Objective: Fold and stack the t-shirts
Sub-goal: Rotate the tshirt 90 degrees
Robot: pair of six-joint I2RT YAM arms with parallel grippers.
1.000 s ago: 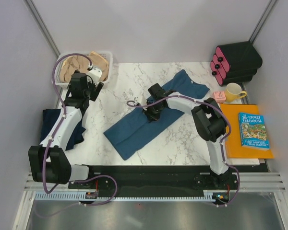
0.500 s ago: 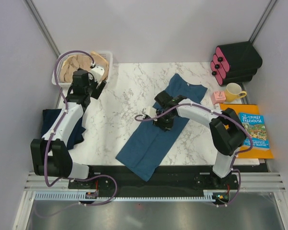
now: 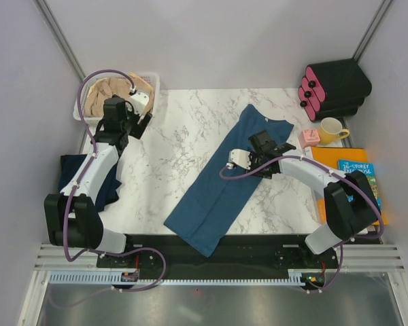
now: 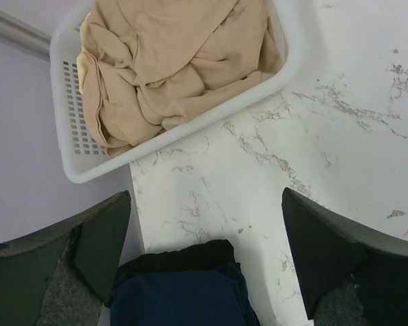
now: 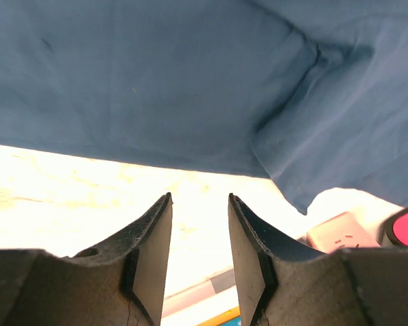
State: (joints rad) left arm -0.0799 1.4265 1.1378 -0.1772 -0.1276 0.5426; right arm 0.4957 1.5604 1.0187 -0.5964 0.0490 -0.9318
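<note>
**Teal shirt laid long, both grippers empty**

The teal-blue t-shirt (image 3: 224,193) lies spread in a long diagonal on the table (image 3: 183,129). Its nearest corner seems to hang past the table's near edge. Any pull toward that edge could likely slide the whole shirt off.

Well to its left, the dark navy t-shirt (image 3: 71,173) lies bundled at the table's side, partly over the edge.

Above the teal shirt's far right part, by the sleeve, hangs the right gripper (image 5: 198,200). Its jaws are parted a little with nothing between them, just off the cloth's hem. A narrow pinch there may catch only one layer and leave a crooked fold.

Just right of the shirt's far end sit a pink block (image 3: 310,136) and a yellow mug (image 3: 332,129). A wide sweep of the arm could knock them.

Far left of the teal shirt, the left gripper (image 4: 205,197) hovers with its jaws wide and holds nothing.

Beyond it the beige-tan t-shirt (image 4: 170,61) is crumpled in the white basket (image 4: 68,156). Lifting the shirt could drag the light basket along.
</note>
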